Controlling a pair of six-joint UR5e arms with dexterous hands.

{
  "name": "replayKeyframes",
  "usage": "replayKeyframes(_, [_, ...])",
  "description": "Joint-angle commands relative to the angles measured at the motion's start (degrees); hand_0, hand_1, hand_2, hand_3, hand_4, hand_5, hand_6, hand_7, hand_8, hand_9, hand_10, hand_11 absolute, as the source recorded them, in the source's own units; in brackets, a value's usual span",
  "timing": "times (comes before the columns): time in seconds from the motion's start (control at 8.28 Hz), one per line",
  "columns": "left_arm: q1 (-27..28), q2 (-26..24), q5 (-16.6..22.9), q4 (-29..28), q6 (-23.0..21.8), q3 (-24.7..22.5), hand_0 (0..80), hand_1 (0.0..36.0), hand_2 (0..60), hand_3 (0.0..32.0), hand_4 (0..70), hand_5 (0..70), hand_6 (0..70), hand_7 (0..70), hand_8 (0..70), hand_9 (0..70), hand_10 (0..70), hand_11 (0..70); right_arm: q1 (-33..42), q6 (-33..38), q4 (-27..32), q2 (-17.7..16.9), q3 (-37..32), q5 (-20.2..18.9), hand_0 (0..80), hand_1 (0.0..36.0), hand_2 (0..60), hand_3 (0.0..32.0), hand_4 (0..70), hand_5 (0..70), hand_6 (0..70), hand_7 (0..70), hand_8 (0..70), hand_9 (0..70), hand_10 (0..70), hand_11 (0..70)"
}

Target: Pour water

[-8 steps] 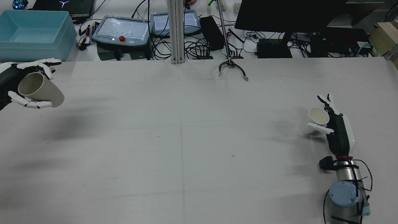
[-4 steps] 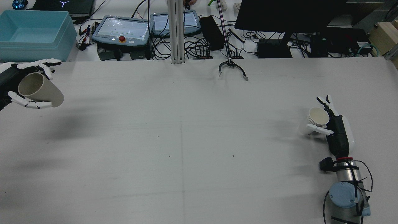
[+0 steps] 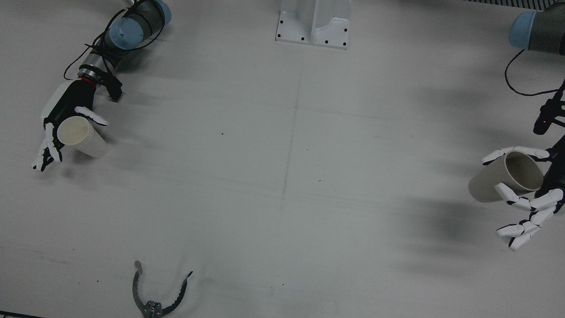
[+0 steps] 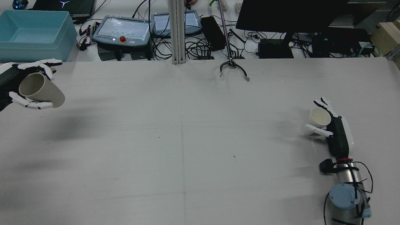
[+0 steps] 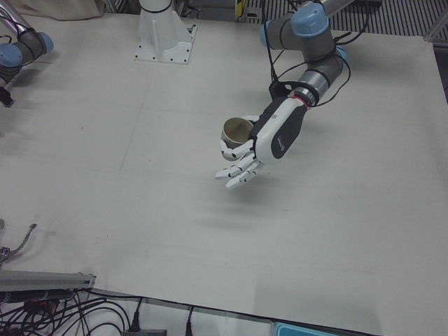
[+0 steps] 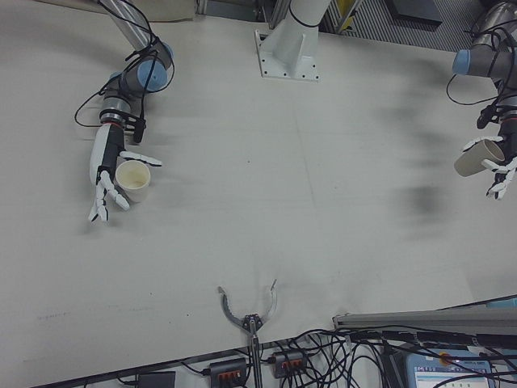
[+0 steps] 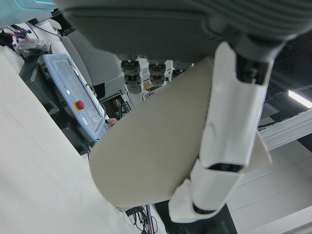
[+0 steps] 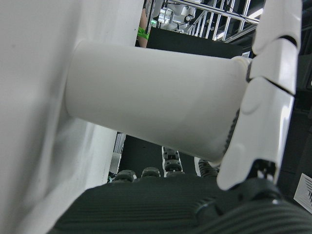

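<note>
Left hand (image 4: pixel 18 84) holds a beige paper cup (image 4: pixel 40 90) in the air at the bench's left edge near the far corner, thumb and fingers curled loosely around it, cup tilted. Right hand (image 4: pixel 331 128) sits at a stack of white paper cups (image 4: pixel 317 120) standing on the bench near the right edge, thumb against its side, fingers spread past the rim, so not a firm grasp. Risks: the beige cup and the stack are well apart, so a tilt now would likely spill onto the bench (image 4: pixel 187 140); the loose right hand could knock or tip the white cups.
</note>
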Motion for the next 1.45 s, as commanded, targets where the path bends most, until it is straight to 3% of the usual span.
replayKeyframes(0.0, [0.01, -0.09, 0.00, 0.00, 0.00, -0.09, 74.0, 36.0, 60.0, 0.0, 70.0, 70.0, 13.6, 20.8, 7.3, 10.2, 8.4, 15.0, -0.22, -0.11, 0.00, 0.21, -0.58, -0.11, 55.3, 19.0, 10.0, 0.0, 25.4, 19.8, 18.3, 33.7, 2.8, 5.4, 3.7, 7.2])
replayKeyframes(0.12, [-0.08, -0.01, 0.00, 0.00, 0.00, -0.09, 74.0, 36.0, 60.0, 0.0, 70.0, 70.0, 13.6, 20.8, 7.4, 10.3, 8.4, 15.0, -0.22, -0.19, -0.09, 0.21, -0.58, -0.19, 55.4, 18.4, 11.0, 0.0, 29.0, 23.2, 26.3, 43.7, 8.5, 13.7, 8.6, 14.3])
replayKeyframes(0.36, [-0.08, -0.09, 0.00, 0.00, 0.00, -0.35, 74.4, 36.0, 60.0, 0.0, 70.0, 70.0, 13.6, 20.8, 7.4, 10.3, 8.4, 15.0, -0.14, -0.11, -0.09, 0.56, -0.58, -0.20, 55.8, 16.7, 14.8, 0.0, 35.9, 35.4, 49.0, 70.0, 27.0, 40.0, 20.4, 31.2])
replayKeyframes(0.48, [-0.08, -0.01, 0.09, 0.00, 0.00, -0.53, 75.1, 36.0, 60.0, 0.0, 70.0, 70.0, 13.6, 20.7, 7.4, 10.2, 8.3, 15.0, 0.21, -0.11, -0.18, 0.65, -0.14, -0.20, 54.8, 14.3, 14.9, 0.0, 38.3, 42.8, 61.1, 70.0, 38.3, 53.1, 27.0, 40.3])
replayKeyframes(0.6, [-0.08, 0.08, 0.09, 0.00, 0.00, -0.79, 75.9, 36.0, 60.0, 0.0, 70.0, 70.0, 13.7, 20.8, 7.4, 10.3, 8.3, 14.9, 1.52, 0.16, -0.09, 0.56, 0.12, -0.72, 54.9, 13.8, 14.5, 0.0, 38.8, 45.8, 64.7, 70.0, 41.2, 56.4, 29.7, 43.8])
replayKeyframes(0.72, [-0.08, 0.08, 0.09, 0.00, 0.00, -1.57, 76.4, 36.0, 60.0, 0.0, 70.0, 70.0, 13.7, 20.9, 7.5, 10.4, 8.3, 14.9, 4.93, 0.25, -0.27, 0.56, 0.65, -5.16, 55.0, 14.5, 16.6, 0.0, 37.6, 47.6, 65.0, 70.0, 41.6, 57.0, 30.3, 44.6])
replayKeyframes(0.85, [-0.08, 0.08, 0.26, 0.52, 0.18, -2.97, 77.0, 36.0, 60.0, 0.0, 70.0, 70.0, 13.8, 21.0, 7.4, 10.2, 8.3, 14.9, 7.83, 0.25, -0.96, 0.39, 2.48, -7.90, 55.3, 14.9, 16.6, 0.0, 36.6, 47.7, 64.5, 70.0, 40.6, 55.3, 28.4, 42.3])
replayKeyframes(0.97, [0.18, -2.27, 0.96, 1.31, 0.26, -3.16, 79.1, 36.0, 60.0, 0.0, 70.0, 70.0, 14.1, 21.3, 7.4, 10.0, 8.2, 14.8, 8.82, 0.25, -2.02, 0.04, 5.20, -8.02, 55.6, 14.9, 14.9, 0.0, 34.6, 47.8, 63.3, 70.0, 39.4, 53.8, 27.1, 40.7])
replayKeyframes(1.33, [5.34, -21.65, 5.54, 13.41, 0.70, -0.46, 80.0, 36.0, 60.0, 0.0, 70.0, 70.0, 15.3, 22.8, 7.7, 10.4, 8.5, 15.3, 9.44, -0.02, -3.96, 0.21, 10.48, -8.28, 56.5, 15.6, 13.1, 0.0, 32.9, 49.0, 61.6, 70.0, 37.0, 51.1, 24.3, 36.9])
